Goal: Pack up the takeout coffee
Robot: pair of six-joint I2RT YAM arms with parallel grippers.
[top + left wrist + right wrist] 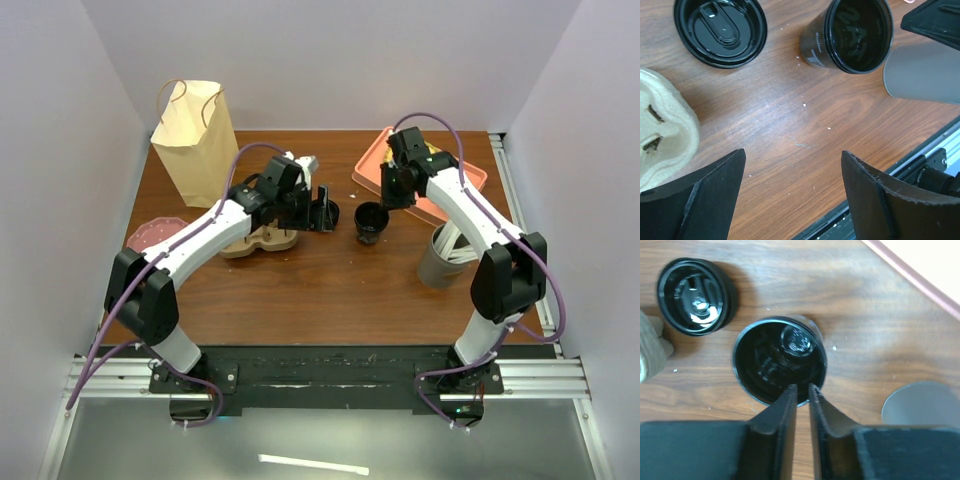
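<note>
Centrally on the wooden table [330, 290] lies a round black lid, flat, with nothing touching it. At its 3 o'clock, near but apart, stands an open black cup [780, 360], lidless, with a dark, glossy interior.

Left gripper [793, 151]: jaws spread wide above bare wood, at the lid's 5 o'clock in the wrist view, holding nothing.

Right gripper [802, 386]: fingers [782, 415] set at a narrow slit over the open cup's near rim; whether they pinch that rim cannot be told.

Tan pulp carrier [258, 241]: at 8 o'clock of the lid, just beside it.

Grey cup [440, 258] of white utensils: at 4 o'clock of the open cup.

Paper bag [195, 140]: upright at the table's 10 o'clock corner.

Pink tray [372, 165]: at the 1 o'clock corner.
</note>
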